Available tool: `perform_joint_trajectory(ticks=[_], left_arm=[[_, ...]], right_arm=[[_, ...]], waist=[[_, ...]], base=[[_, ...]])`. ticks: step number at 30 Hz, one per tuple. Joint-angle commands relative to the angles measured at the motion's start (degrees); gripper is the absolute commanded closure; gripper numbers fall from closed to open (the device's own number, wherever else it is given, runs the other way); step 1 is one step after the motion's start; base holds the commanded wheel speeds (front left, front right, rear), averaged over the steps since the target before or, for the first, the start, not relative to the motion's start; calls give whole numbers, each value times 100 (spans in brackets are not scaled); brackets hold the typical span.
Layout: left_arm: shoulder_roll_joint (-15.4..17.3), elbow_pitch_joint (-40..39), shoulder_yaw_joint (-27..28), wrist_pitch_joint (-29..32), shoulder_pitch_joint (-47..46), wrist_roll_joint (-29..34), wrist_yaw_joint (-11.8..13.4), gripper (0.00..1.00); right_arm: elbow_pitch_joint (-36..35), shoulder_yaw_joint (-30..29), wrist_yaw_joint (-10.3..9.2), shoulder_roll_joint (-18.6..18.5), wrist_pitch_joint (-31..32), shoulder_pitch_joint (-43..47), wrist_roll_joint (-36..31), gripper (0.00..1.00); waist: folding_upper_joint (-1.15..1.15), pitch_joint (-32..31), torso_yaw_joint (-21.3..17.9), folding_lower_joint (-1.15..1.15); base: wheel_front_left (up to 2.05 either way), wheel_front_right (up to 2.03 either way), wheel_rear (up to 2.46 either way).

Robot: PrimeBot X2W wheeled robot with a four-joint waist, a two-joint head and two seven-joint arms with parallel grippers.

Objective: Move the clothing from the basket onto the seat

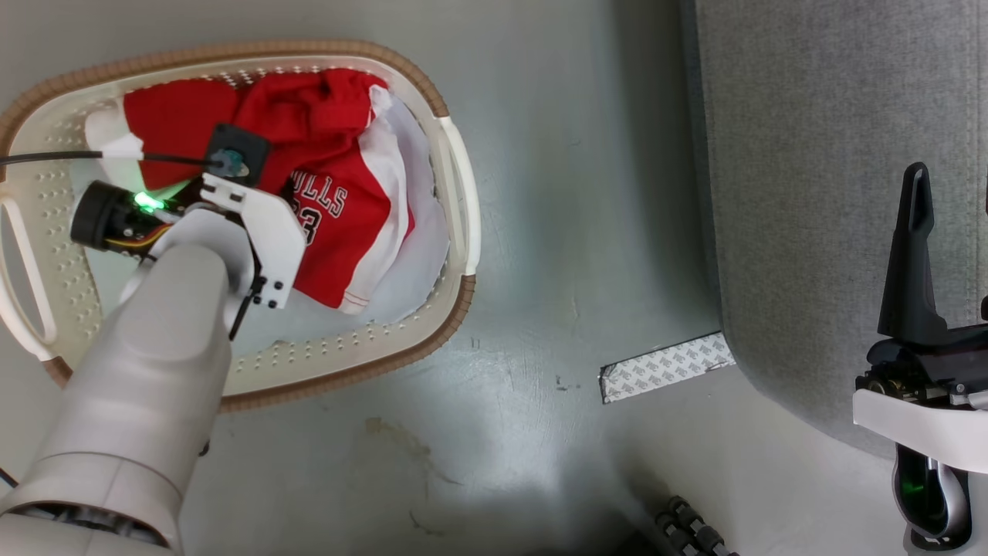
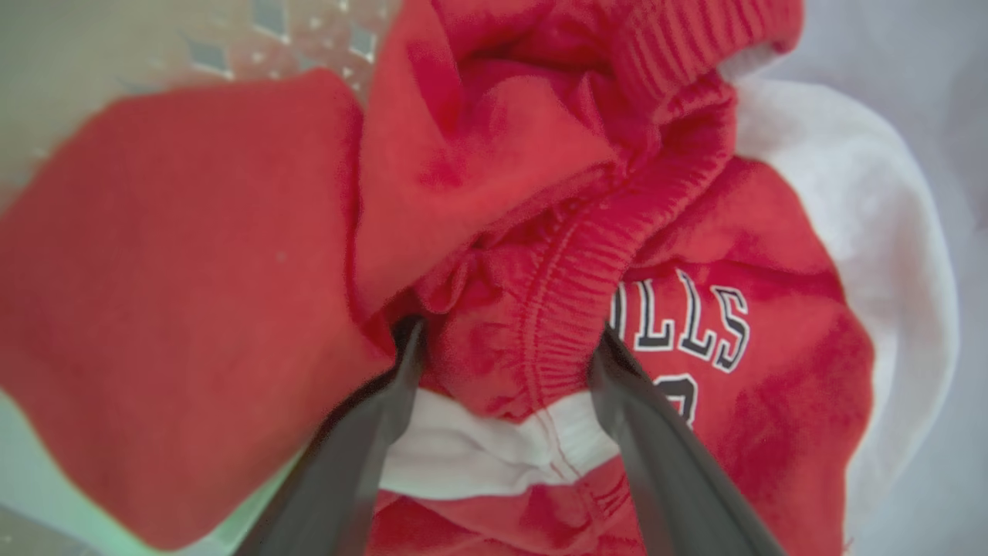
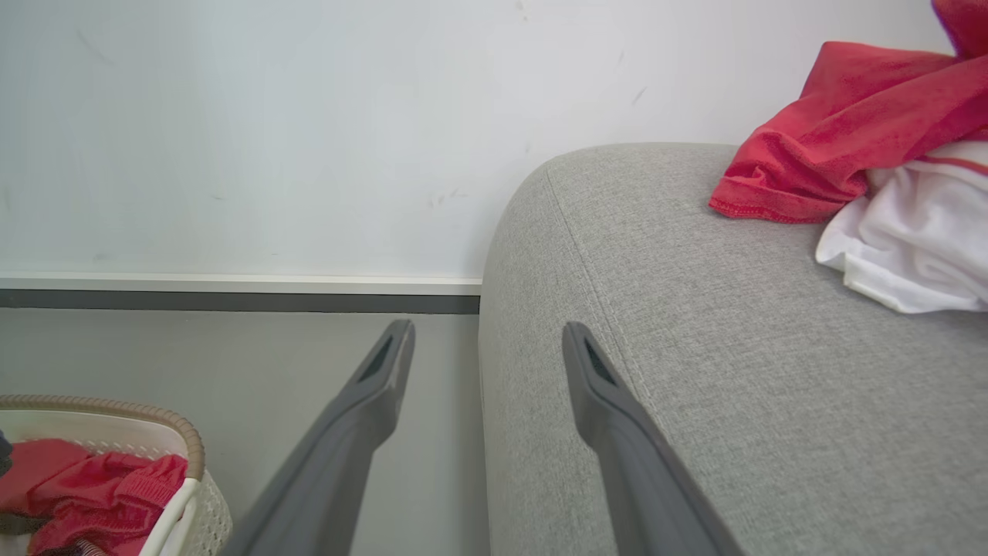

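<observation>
Straddling clothing (image 2: 231, 270) in one basket (image 1: 370, 363), left tool (image 2: 509, 336) spread wide; right tool (image 3: 486, 333) likewise, empty, beside seat (image 3: 733, 386).

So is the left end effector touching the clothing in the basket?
Touching. In the left wrist view the left end effector stands open, its fingertips sunk into the clothing, a red fold bunched between them.

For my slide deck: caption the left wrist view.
Open left fingers straddle the bunched red clothing, not yet closed.
</observation>
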Motion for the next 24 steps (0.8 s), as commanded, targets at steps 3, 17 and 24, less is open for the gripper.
perform_joint_trajectory(ticks=[3, 17, 24], left_arm=[[-39, 111, -41, -107, -103, -112, -35, 85], [-271, 233, 125, -847, 33, -540, -149, 100], [-538, 203, 253, -1291, 517, -872, -293, 100]], right_arm=[[-76, -4, -15, 8, 3, 61, -63, 0], [129, -6, -15, 8, 3, -31, -181, 0], [408, -167, -15, 6, 3, 218, -376, 0]], waist=[[0, 38, 43, 0], [0, -390, 261, 0], [0, -1435, 669, 0]], base=[[1, 1, 1], [0, 0, 0], [0, 0, 0]])
